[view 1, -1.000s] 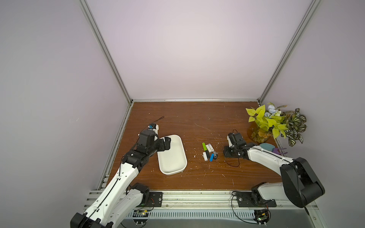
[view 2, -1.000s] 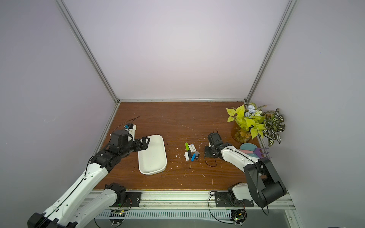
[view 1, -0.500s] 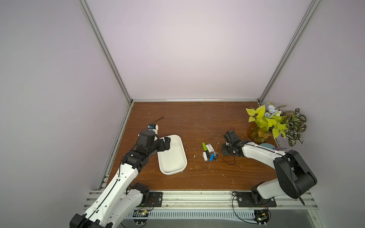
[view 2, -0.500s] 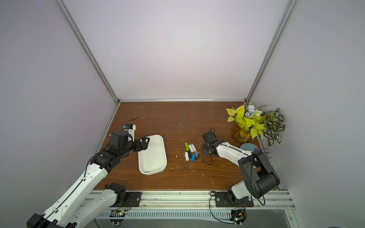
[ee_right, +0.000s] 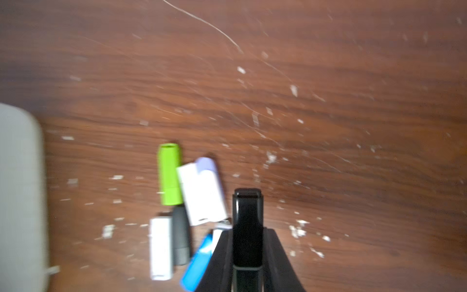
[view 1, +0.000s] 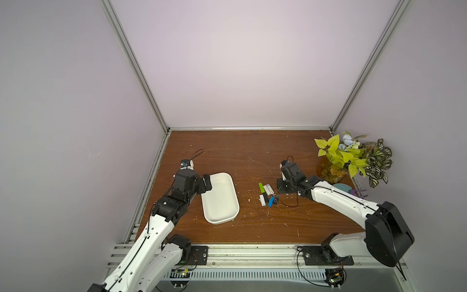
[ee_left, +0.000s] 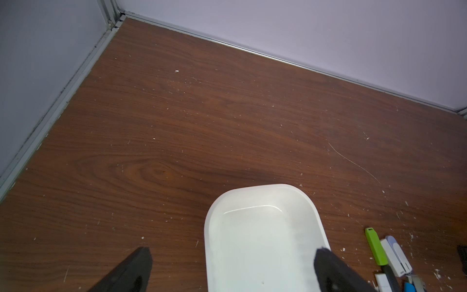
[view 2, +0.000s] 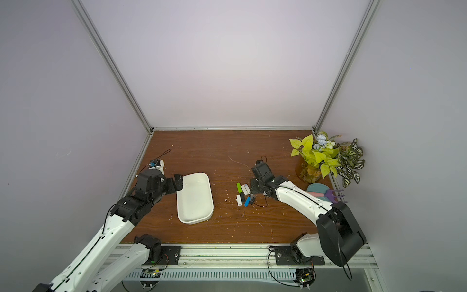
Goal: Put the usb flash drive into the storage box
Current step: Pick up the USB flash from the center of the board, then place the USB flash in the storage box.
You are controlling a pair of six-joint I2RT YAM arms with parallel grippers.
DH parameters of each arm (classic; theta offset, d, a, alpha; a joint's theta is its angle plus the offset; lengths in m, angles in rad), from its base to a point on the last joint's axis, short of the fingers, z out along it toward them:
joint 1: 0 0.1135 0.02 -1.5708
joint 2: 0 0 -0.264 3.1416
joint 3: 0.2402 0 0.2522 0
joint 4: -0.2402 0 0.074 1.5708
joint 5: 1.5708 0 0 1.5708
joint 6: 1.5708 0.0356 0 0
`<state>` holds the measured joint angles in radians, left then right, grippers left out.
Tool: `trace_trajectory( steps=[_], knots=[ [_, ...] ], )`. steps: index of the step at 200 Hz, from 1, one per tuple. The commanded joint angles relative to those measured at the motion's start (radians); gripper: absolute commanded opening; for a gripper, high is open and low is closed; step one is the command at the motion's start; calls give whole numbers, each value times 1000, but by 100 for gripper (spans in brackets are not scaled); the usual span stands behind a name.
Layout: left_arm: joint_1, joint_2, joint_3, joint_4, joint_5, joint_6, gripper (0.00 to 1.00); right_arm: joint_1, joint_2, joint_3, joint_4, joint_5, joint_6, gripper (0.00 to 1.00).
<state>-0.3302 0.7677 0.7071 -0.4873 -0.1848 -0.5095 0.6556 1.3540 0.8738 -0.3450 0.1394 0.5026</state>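
Note:
The right wrist view shows my right gripper shut on a black usb flash drive, which sticks out past the fingers. Just beside it a pile of drives lies on the wooden table: green, white with a lilac cap, plain white, dark grey and blue. In both top views the right gripper sits at the right edge of that pile. The empty white storage box lies to the left. My left gripper hangs open at its far left corner.
A potted plant stands at the back right, with pastel items in front of it. A thin black cable loops on the table under the right arm. White crumbs dot the wood. Walls close off three sides.
My right gripper has moved left to the pile's edge and its jaws have closed. The left arm has moved a little left and the box has stayed put.

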Motion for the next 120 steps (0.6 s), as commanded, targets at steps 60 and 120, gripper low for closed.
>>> trace_trajectory(
  steps=[60,120],
  knots=[
    [6,-168,13,-15,-59,5,100,283,267,328,182,-189,-35,6],
    [6,-158,14,-15,-61,5,100,396,594,636,95,-136,37,6]
  ],
)
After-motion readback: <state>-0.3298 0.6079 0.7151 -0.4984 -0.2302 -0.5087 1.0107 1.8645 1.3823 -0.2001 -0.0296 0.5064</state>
